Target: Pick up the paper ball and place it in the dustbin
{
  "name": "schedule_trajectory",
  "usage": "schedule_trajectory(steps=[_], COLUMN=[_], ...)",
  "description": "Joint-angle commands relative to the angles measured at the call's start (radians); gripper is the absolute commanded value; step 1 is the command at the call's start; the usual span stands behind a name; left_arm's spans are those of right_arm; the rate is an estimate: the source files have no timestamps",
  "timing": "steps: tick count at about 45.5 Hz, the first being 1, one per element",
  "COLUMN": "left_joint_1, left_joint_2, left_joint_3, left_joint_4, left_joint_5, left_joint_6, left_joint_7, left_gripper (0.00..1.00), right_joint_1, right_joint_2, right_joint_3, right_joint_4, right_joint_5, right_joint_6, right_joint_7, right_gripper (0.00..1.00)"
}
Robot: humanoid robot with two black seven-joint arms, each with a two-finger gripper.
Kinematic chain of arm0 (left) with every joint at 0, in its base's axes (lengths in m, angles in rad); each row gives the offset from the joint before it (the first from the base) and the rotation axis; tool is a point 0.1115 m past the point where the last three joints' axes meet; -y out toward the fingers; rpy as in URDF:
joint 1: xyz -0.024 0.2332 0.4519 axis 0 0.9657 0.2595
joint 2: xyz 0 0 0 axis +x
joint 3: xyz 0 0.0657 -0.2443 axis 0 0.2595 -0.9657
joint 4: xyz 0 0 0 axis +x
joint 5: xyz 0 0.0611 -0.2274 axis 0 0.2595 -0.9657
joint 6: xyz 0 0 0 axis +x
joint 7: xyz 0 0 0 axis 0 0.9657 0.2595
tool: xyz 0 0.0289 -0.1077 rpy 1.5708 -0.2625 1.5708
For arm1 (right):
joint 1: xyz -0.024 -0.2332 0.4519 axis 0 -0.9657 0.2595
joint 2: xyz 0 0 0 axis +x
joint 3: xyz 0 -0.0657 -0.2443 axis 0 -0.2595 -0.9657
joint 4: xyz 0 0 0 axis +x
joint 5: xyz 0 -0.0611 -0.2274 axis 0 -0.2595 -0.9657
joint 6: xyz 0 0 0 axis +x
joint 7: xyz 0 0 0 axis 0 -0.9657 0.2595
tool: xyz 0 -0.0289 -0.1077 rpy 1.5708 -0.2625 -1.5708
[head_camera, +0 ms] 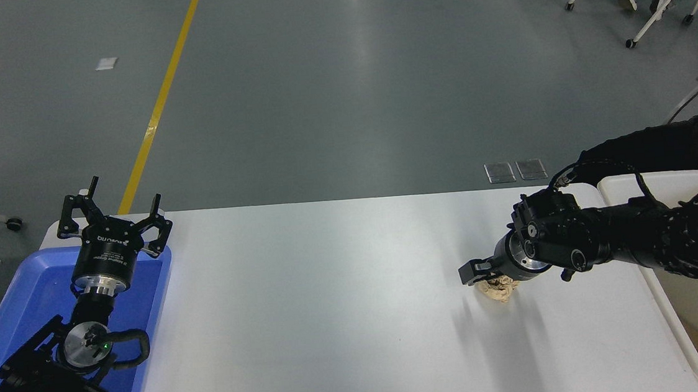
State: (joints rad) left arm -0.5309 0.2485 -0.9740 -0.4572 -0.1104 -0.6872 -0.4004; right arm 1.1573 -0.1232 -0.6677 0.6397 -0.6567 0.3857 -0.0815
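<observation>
Crumpled tan paper ball on a smooth white table (faintly glossy), beside glossy blue plastic tray.

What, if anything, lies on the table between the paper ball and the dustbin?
Nothing visible: only bare table separates the paper ball from the dustbin at the right edge. The right arm reaches above that stretch.
</observation>
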Motion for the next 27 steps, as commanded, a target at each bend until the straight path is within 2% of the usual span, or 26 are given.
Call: schedule_trajectory(steps=[1,4,7,14,27], left_joint_1=[0.000,-0.001,0.000,-0.001,0.002], left_joint_2=[0.000,0.000,0.000,0.000,0.000], left_joint_3=[0.001,0.001,0.001,0.001,0.001], left_joint_4=[-0.001,0.000,0.000,0.000,0.000], left_joint_5=[0.000,0.000,0.000,0.000,0.000], left_joint_6=[0.000,0.000,0.000,0.000,0.000], left_joint_7=[0.000,0.000,0.000,0.000,0.000], left_gripper=[1.00,1.00,1.00,1.00,1.00], right_joint_1=[-0.021,-0.021,-0.018,0.048,0.520], right_joint_2=[0.002,0.002,-0.001,-0.042,-0.314], right_joint_3=[-0.003,-0.003,-0.003,-0.029,-0.164], right_joint_4=[-0.011,-0.011,-0.011,0.017,0.382], right_joint_5=[-0.001,-0.001,0.000,0.000,0.060], right_joint_6=[-0.019,-0.019,-0.015,0.001,0.143], right_joint_7=[0.002,0.002,0.002,0.008,0.023], right_gripper=[0.31,0.22,0.00,0.00,0.00])
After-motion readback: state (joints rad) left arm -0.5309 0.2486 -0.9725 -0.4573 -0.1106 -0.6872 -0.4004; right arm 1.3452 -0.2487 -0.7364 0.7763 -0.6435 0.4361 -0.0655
